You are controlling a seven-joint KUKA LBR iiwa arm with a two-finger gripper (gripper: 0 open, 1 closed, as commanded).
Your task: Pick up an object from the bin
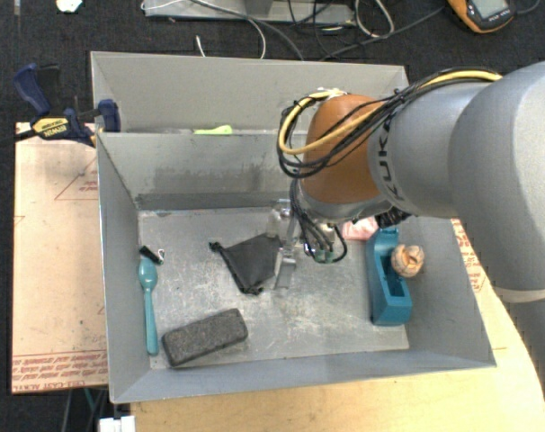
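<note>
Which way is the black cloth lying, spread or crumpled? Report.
Crumpled: the black cloth is bunched into an uneven wedge with folds, beside the gripper.

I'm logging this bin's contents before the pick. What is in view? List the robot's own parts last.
spoon: 1, turquoise, along the bin's left side
small bit: 1, black, by the spoon's bowl; kind unclear
block: 1, speckled grey, lying flat at front left
crumpled piece: 1, black, middle of the floor
holder: 1, blue, right side
round thing: 1, tan, resting against the holder's right side
pink thing: 1, partly hidden under the arm
bin: 1, grey metal
arm: 1, grey with orange cover, reaching in from the right
pincer: 1, silver, at the crumpled piece's right edge
</note>
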